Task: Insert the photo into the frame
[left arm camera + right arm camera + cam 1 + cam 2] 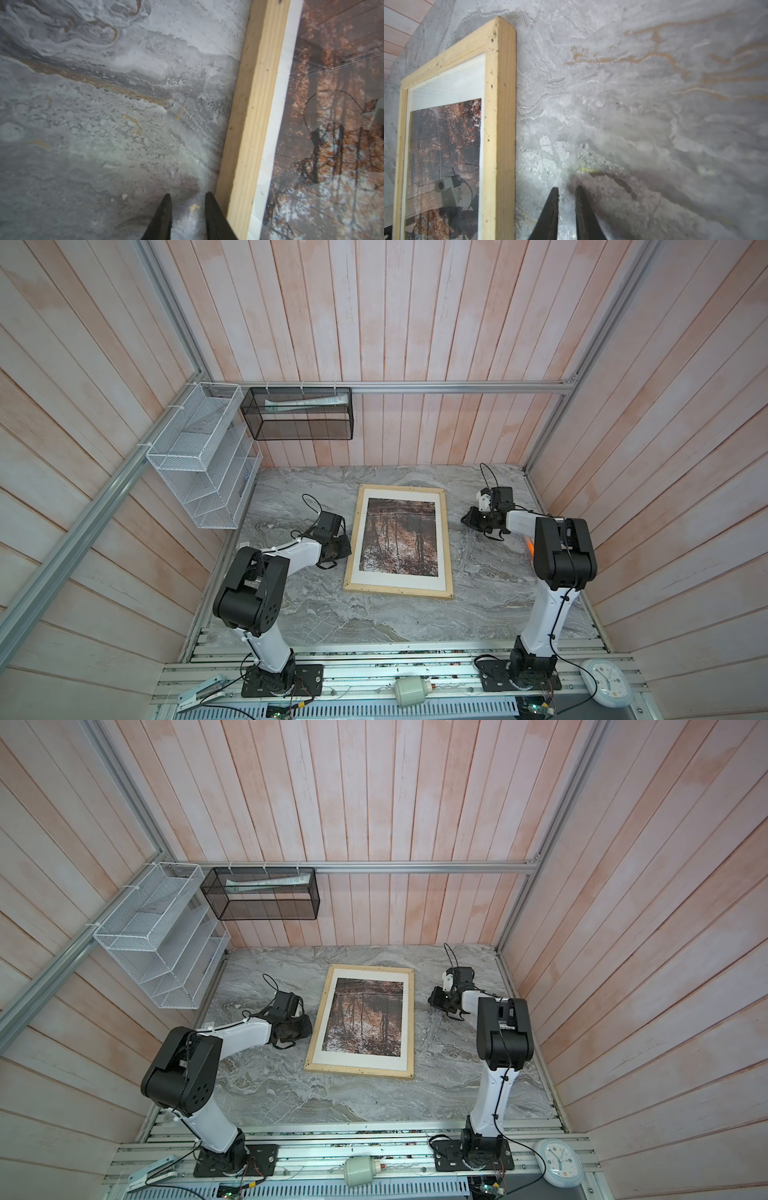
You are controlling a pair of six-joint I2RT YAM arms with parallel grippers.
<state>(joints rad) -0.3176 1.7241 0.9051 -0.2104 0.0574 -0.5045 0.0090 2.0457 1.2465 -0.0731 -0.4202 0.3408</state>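
**Photo sits in the frame, both claws empty beside it**

On the left, the left gripper hovers low over the marble table, just beside the left rail of the frame. Its fingers are spread apart, with nothing between them. In the middle, the frame lies flat and face up. The photo rests inside it, bordered by a white mat, and its glossy face mirrors the arms. On the right, the right gripper hangs near the frame's far right corner, clear of the rail — fingers narrowly parted, pinching nothing.
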